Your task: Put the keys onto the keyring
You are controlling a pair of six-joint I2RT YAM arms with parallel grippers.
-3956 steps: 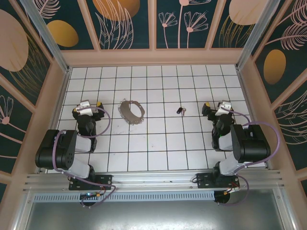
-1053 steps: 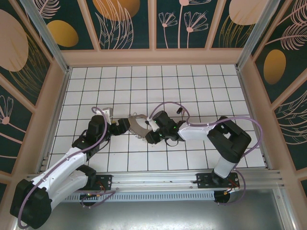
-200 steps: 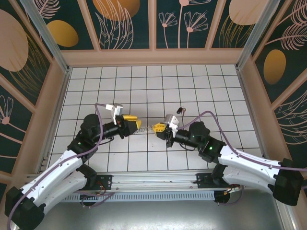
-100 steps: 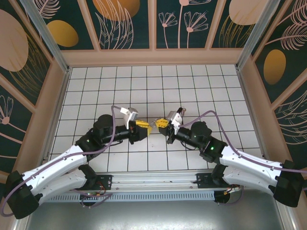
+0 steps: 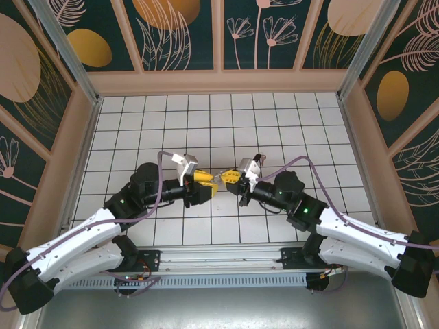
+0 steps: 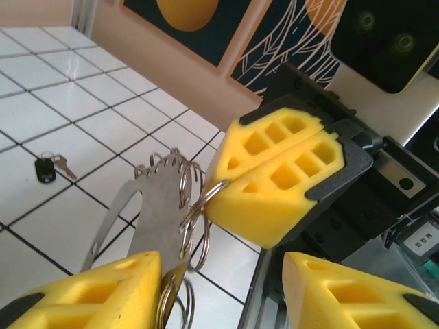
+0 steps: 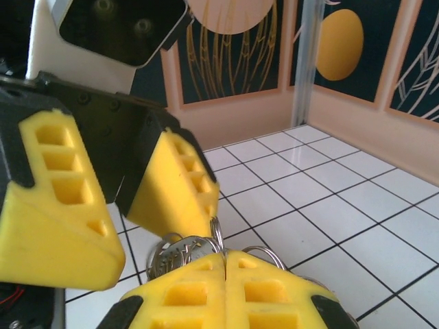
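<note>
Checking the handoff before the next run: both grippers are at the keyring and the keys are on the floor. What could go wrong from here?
1. The right gripper pinches the keyring by one thin ring at its fingertips, and the left gripper is open beside it, so the keyring may slip or swing.
2. The grippers' yellow fingers are almost touching, so closing could knock them together.
3. The keys lie apart on a tile, so one gripper probably has to let go to fetch them.
</note>
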